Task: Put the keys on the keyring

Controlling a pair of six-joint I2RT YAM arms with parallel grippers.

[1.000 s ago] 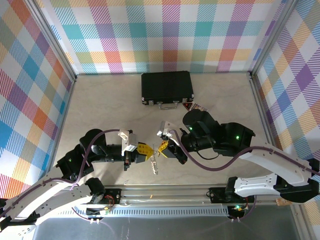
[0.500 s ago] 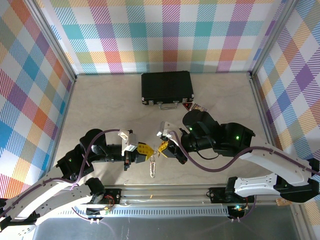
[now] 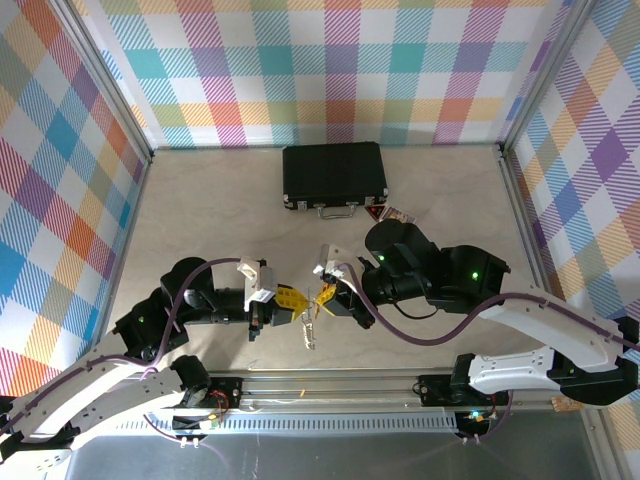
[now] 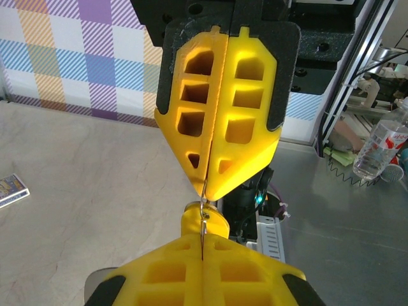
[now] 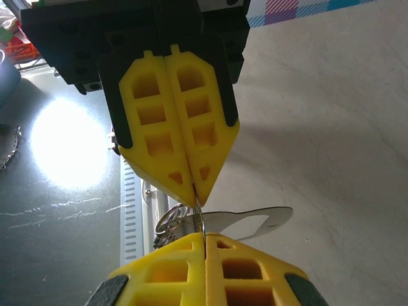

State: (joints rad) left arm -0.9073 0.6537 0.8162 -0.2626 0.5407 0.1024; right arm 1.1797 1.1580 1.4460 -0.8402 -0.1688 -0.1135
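Both arms reach inward, high over the bench [image 3: 200, 220]. The left tool [image 3: 290, 300] and right tool [image 3: 325, 295] are clenched tip-to-tip, pinching the thin silvery metal keyring [image 3: 309, 335], which dangles below them.

The top external camera sits high above and behind the arm bases, facing down and toward the far wall, wide enough to take in the whole table [image 3: 200, 220]. Each wrist camera rides close behind its own yellow fingers — the left one looks rightward at the right gripper [image 4: 207, 188], the right one leftward at the left gripper [image 5: 193, 191]. All three views share the near-centre spot where the tips meet.
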